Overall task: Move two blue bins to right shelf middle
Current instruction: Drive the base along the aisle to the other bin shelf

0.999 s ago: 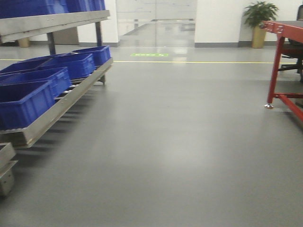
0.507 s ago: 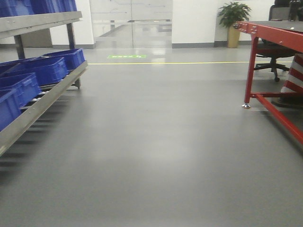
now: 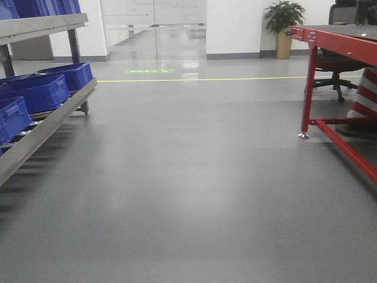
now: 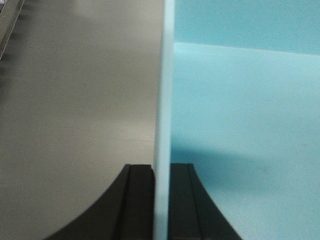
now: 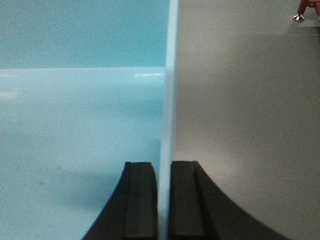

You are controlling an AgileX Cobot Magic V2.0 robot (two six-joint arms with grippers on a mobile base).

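The pale blue bin [image 4: 240, 125] was smooth, matte plastic with thin, straight walls. The left gripper [image 4: 161, 172] pinched one side wall between its black, grooved fingers [image 4: 137, 200], one finger inside the tub and one outside. The right gripper [image 5: 164, 170] clamped the opposite wall the same way, and both wrists pointed forward along the walls. The wrist views cut off the tub's corners and base (whether a second tub was nested inside could not be made out). The bin hung over the glossy grey floor [image 3: 194, 177], outside the front view. There, dark blue bins [image 3: 41, 91] sat on a steel rack [image 3: 47, 127] at left, with a red-framed table [image 3: 336, 41] at right.
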